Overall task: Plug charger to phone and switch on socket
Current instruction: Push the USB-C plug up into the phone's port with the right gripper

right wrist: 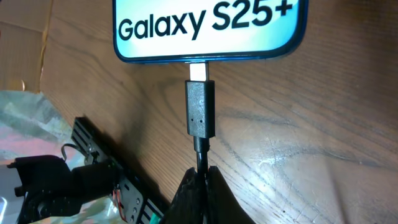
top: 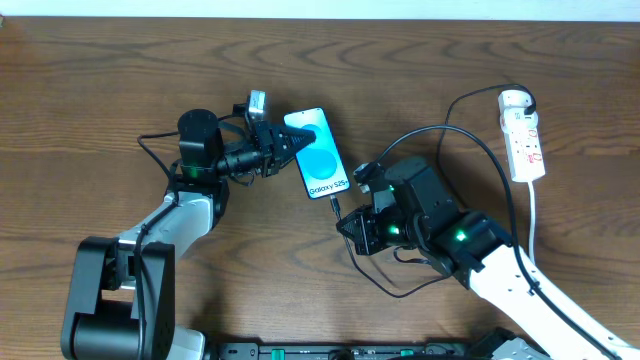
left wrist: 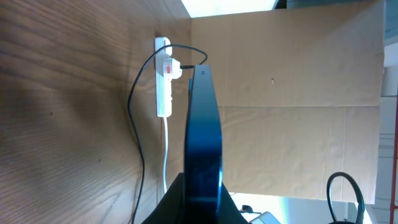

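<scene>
The phone [top: 320,152] is held above the table with its cyan screen up and "Galaxy S25+" text near its lower end. My left gripper [top: 291,145] is shut on the phone's upper left part; in the left wrist view the phone [left wrist: 203,137] shows edge-on between the fingers. My right gripper [top: 349,224] is shut on the charger cable just behind its black plug [right wrist: 199,117]. The plug's metal tip [right wrist: 199,71] meets the phone's bottom edge [right wrist: 208,31]. The white socket [top: 524,133] lies at the far right, but left of centre in the left wrist view [left wrist: 163,78].
The black charger cable [top: 470,135] loops from the socket across the table to my right gripper. The socket's white cord [top: 533,225] runs toward the front. A cardboard wall [left wrist: 292,93] stands behind the table in the left wrist view.
</scene>
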You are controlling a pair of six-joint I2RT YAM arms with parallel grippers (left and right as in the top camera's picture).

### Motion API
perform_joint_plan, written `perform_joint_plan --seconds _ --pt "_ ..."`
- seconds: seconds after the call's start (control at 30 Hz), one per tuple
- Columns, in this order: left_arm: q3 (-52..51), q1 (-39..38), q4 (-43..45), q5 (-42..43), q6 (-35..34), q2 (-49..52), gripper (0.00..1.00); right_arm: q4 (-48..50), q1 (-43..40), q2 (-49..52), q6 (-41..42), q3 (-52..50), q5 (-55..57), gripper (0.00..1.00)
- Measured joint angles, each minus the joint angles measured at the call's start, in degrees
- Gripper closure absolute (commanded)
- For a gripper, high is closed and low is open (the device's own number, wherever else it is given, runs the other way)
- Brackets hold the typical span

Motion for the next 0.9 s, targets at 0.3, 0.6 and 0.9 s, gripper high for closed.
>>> perform_joint_plan --seconds 0.3,0.6,0.9 --pt "0.00 0.00 0.13 0.02 -0.83 0.00 0.93 0.48 0.00 0.42 0.17 0.00 -0.31 0.99" --pt "0.00 0.00 0.15 0.02 0.48 0.00 0.93 0.46 0.00 0.42 0.17 0.00 -0.44 0.99" --pt "0.00 0.00 0.15 0.02 2.38 0.00 0.93 0.46 0.00 0.42 0.17 0.00 -0.44 0.99"
